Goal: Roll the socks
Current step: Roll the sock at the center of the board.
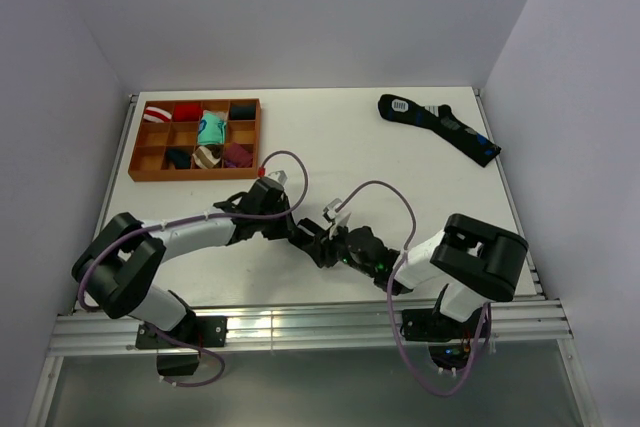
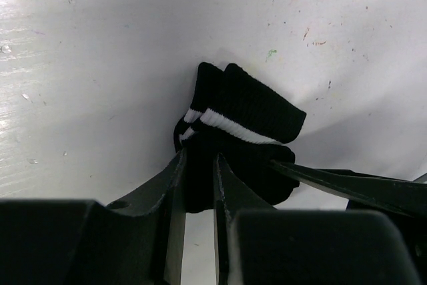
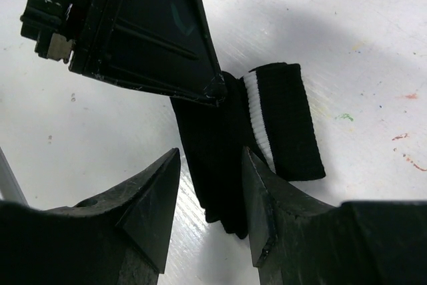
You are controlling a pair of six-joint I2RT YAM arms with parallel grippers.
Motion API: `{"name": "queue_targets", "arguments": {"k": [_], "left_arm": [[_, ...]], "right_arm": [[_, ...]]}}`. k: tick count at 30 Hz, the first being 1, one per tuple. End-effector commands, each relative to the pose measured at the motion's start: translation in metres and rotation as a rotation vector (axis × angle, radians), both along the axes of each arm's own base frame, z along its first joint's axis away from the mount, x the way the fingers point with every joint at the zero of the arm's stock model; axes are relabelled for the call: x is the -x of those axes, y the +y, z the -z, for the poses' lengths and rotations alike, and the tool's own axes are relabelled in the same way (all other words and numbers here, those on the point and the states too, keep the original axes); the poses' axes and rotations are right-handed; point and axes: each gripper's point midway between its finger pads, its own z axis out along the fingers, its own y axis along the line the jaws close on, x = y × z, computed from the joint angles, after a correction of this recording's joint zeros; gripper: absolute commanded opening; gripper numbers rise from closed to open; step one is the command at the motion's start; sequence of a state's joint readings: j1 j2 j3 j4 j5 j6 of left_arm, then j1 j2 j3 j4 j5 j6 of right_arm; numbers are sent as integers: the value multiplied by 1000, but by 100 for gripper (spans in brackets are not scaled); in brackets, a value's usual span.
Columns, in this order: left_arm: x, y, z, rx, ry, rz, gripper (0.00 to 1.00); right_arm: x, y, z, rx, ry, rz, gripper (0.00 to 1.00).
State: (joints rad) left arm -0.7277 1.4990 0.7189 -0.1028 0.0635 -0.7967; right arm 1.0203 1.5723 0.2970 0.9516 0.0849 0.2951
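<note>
The socks, black knit with white stripes round the cuff, lie folded on the white table; from above they are a dark bundle between the two grippers. My left gripper is shut on the bundle's near end, with black fabric pinched between its fingers. My right gripper stands open astride the folded body of the socks: its right finger is against the fabric and a gap shows on the left. The striped cuff lies flat just beyond it. The left gripper's finger presses down on the socks from the far side.
A wooden compartment tray with several rolled sock bundles stands at the back left. A longer dark sock with blue marks lies at the back right. Cables loop over both arms near the table's middle.
</note>
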Motion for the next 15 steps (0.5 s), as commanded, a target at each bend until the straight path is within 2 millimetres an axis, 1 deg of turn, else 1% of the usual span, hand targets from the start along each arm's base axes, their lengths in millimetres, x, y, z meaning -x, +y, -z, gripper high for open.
{"name": "queue_targets", "arguments": {"k": [1,3,8,15], "left_arm": [[5,0,8,-7,46,-1,0],[3,-1,7,-1,47,-5,0],[4,-4,8,13,65,2,0],[-2,-10,2,57,91,10,0]], "right_arm": [[12,-24,39,92,83,33,50],[14,-29,44,98,89,41,51],[16,-31,52,122,97,43,52],[17,-34,57,142,94,50,55]]}}
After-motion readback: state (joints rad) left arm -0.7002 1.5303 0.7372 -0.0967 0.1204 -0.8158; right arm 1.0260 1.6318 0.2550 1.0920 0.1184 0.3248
